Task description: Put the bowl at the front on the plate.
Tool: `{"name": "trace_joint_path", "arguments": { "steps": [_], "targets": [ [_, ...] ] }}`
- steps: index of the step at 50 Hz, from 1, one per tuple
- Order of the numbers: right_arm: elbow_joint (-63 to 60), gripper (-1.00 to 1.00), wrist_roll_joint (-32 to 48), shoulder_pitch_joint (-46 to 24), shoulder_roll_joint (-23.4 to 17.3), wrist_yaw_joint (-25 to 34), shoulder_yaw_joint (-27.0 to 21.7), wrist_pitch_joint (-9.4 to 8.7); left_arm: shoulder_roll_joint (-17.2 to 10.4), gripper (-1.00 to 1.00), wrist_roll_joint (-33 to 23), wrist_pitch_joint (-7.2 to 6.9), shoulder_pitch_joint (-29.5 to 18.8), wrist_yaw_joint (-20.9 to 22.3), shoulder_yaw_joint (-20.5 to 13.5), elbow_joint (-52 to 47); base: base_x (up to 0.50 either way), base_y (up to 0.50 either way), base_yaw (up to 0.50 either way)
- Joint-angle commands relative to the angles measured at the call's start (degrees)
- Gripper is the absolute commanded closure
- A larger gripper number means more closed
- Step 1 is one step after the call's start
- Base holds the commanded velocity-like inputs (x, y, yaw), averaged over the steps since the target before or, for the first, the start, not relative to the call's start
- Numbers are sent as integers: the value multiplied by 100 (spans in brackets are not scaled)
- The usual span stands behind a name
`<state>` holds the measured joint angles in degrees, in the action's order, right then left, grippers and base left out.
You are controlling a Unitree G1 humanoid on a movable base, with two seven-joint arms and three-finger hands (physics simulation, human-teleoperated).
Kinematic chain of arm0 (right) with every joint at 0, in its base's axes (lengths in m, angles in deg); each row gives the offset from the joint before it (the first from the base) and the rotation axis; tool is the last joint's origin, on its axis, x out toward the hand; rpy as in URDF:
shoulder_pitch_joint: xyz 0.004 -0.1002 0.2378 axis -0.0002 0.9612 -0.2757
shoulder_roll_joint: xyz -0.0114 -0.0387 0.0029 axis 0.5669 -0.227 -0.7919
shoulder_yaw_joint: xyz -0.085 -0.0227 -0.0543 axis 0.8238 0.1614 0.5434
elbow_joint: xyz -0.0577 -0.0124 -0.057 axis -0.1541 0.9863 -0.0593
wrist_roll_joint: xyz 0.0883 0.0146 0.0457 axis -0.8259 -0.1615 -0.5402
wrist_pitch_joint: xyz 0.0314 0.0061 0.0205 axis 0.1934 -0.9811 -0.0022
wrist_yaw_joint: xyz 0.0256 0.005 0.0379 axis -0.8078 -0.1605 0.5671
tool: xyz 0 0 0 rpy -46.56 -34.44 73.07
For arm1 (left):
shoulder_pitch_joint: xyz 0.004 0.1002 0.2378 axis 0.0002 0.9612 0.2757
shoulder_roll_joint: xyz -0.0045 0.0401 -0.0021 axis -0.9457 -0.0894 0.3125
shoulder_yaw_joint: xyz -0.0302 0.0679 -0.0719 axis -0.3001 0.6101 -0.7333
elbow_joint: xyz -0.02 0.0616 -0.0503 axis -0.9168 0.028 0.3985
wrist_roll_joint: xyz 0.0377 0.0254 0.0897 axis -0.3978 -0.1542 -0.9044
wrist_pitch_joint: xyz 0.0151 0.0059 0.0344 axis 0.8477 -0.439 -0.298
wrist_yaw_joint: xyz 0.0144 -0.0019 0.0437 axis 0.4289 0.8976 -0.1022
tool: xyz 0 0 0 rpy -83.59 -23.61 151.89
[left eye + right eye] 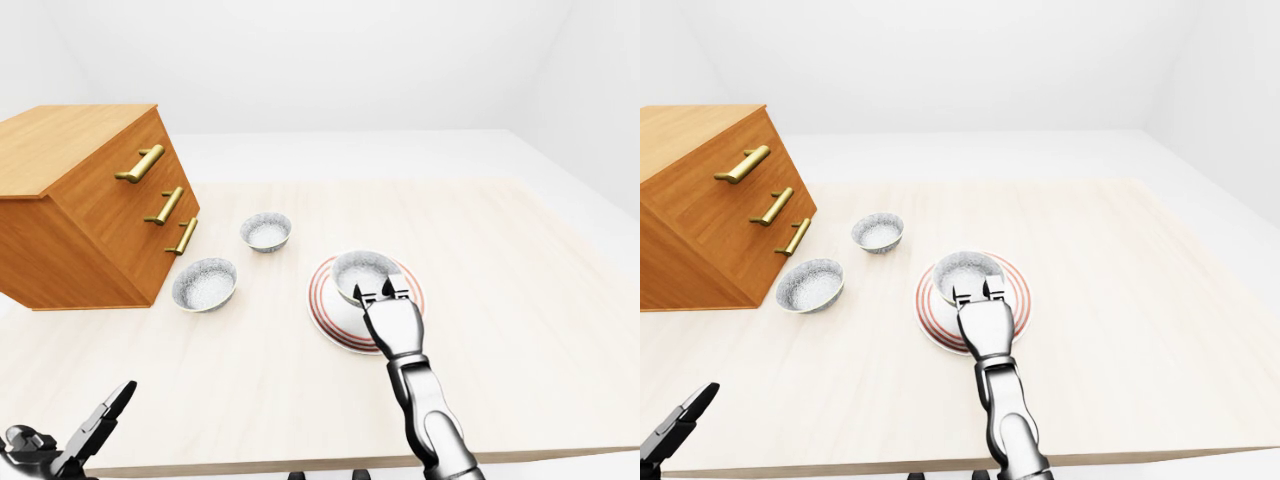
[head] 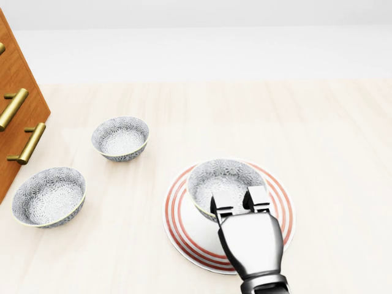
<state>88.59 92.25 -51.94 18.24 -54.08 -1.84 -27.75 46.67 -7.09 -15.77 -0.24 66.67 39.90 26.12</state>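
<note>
Two fingers (image 2: 223,208) cover part of the bowl (image 2: 223,176).

The pale wood-grain tabletop (image 2: 331,135) carries a white plate (image 2: 180,229) ringed in red, low and right of centre in the head view. Two patterned grey bowls stand on the bare wood well to its left, the upper bowl (image 2: 120,138) apart from the lower bowl (image 2: 49,196), which sits nearer the view's left edge. Left of both stands a wooden chest of drawers (image 1: 90,200) with brass handles (image 1: 141,163), which seems to sit askew at the tabletop's left side, though its footing is hard to make out.
</note>
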Motion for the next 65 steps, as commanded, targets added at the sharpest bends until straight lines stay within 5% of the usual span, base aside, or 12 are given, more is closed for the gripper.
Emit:
{"name": "trace_joint_path", "arguments": {
  "steps": [1,15,16,17,18,24,33,40,44,50,65],
  "targets": [
    [97,100,647,-59,24,-148,5,0,14,-100,-3,-35,2,17,-22,-36,0,0,0],
    [0,100,782,-108,25,-38,13,0,6,-100,-15,-28,-5,-1,-8,-15,0,0,0],
    [-38,74,766,-98,23,-36,2,0,4,-100,-22,-19,-8,0,-5,-4,0,0,0],
    [-74,-32,798,-86,21,-41,3,0,6,-100,-17,-33,-2,0,-7,-24,0,0,0],
    [-86,-100,805,-83,20,-14,-2,0,6,-100,-19,-37,-6,-4,-7,-23,0,0,0],
    [-418,-100,1022,-14,17,211,29,0,-1,-100,-18,-14,-13,-10,5,1,0,0,0],
    [-1931,-100,2260,-40,83,1600,18,0,1,-100,-35,4,-11,0,10,18,0,0,0],
    [-2963,-100,2494,-948,-1237,3162,475,0,2,-100,-13,-9,-6,13,-7,10,0,0,0],
    [-3404,-100,2494,-1563,-1612,3841,159,0,4,-100,-9,-7,-1,17,-8,8,0,0,0],
    [-3922,-100,2494,-2481,-1651,4705,-468,0,0,-100,-14,15,-10,13,1,35,0,0,0],
    [-4067,-100,2494,-4435,-1867,4728,-861,0,-21,-100,-122,92,-23,-7,60,130,0,0,0]
  ]
}}
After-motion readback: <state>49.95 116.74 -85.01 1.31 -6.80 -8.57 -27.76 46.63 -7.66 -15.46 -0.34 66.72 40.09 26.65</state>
